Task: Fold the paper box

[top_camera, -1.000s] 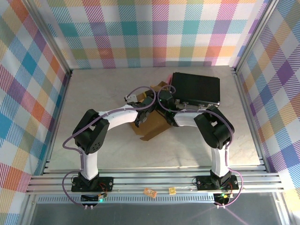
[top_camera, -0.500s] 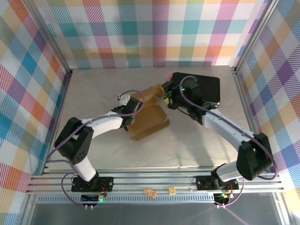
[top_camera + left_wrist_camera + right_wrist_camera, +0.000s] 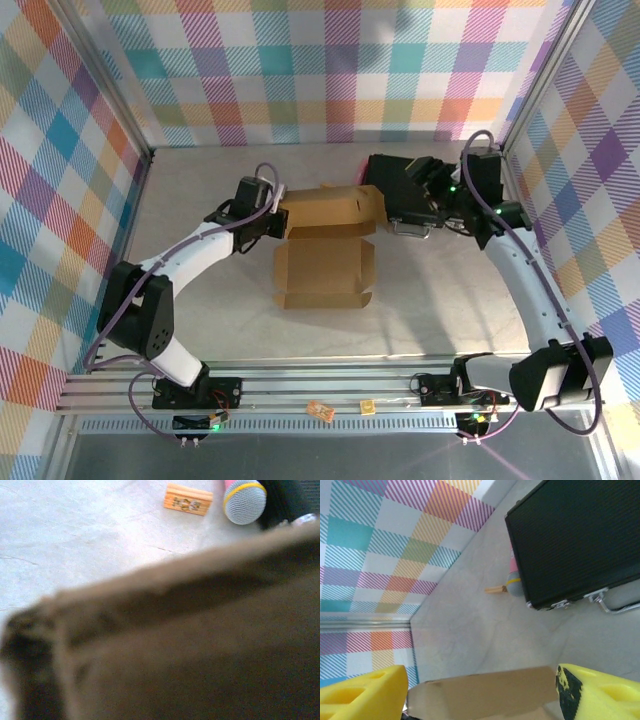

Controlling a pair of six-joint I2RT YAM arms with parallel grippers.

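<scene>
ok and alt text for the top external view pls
A brown paper box lies open on the table with its lid flap raised, the left gripper shut on the flap's left end. The right gripper hangs open over a black case at the back right, with plaid walls all around.

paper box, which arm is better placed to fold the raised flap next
Left, probably: the left pincer is shut at the left edge of the paper box flap, while the right pincer hangs open by the black case, apart from the cardboard.
</scene>
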